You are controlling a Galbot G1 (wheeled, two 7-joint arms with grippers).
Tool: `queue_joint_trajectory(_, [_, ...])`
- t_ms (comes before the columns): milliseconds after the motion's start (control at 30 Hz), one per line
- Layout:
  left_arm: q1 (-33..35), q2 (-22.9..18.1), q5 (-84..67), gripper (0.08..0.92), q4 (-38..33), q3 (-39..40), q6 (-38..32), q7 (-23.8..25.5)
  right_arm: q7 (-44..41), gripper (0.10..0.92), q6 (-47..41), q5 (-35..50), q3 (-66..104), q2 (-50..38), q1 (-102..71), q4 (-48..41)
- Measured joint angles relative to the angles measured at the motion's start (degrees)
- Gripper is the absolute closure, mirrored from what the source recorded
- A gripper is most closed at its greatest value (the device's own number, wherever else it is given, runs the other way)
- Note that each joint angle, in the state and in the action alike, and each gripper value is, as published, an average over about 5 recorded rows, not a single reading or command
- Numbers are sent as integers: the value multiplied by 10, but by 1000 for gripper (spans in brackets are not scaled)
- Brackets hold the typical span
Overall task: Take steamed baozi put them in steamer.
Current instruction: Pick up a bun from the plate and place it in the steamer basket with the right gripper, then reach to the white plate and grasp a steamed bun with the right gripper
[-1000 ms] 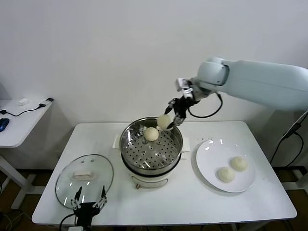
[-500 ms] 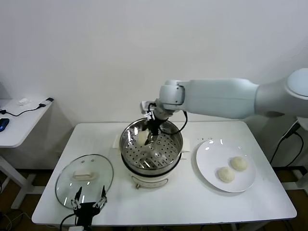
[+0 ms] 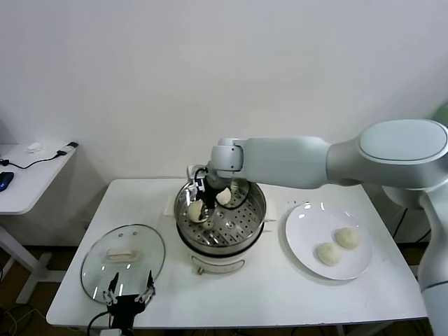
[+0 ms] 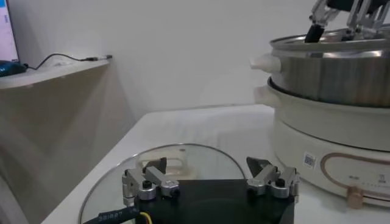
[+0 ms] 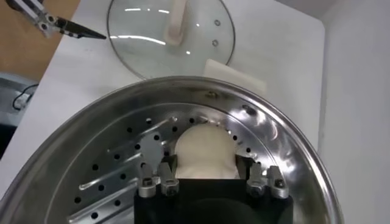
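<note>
The steamer (image 3: 256, 210) stands mid-table, its steel wall also in the left wrist view (image 4: 341, 73). My right gripper (image 3: 197, 210) reaches down into its left side, opening around a baozi (image 3: 192, 210). In the right wrist view this bun (image 5: 204, 146) rests on the perforated tray (image 5: 122, 176), one finger of the right gripper (image 5: 206, 175) on each side of it. A second baozi (image 3: 225, 197) lies on the tray further back. Two more baozi (image 3: 327, 253) (image 3: 348, 237) sit on the white plate (image 3: 308, 224). My left gripper (image 3: 129, 288) (image 4: 210, 176) waits open at the table's front left.
The round glass lid (image 3: 122, 255) (image 4: 183, 155) (image 5: 164, 36) lies flat left of the steamer, right under the left gripper. A side table (image 3: 28, 171) with cables stands off to the left. The wall runs close behind the table.
The right arm swung left across the steamer and lowered the baozi from above the rim onto the tray's left side. The left arm has not moved.
</note>
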Motion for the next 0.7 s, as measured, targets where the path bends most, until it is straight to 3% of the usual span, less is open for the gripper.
queue_joint_trajectory(233, [0,-2,1,177,-1,1,0,0,-3,211,2,-12,7,-3,-3,0])
queue_joint_trajectory(467, [0,-3,2,177,-5,2,2,1,-35,203,28,-34,15,-46,30,27])
queue_joint_trajectory(700, [1,-3,4,177,-9,2,4,3,-106,203,73,-63,10,-149,98,71])
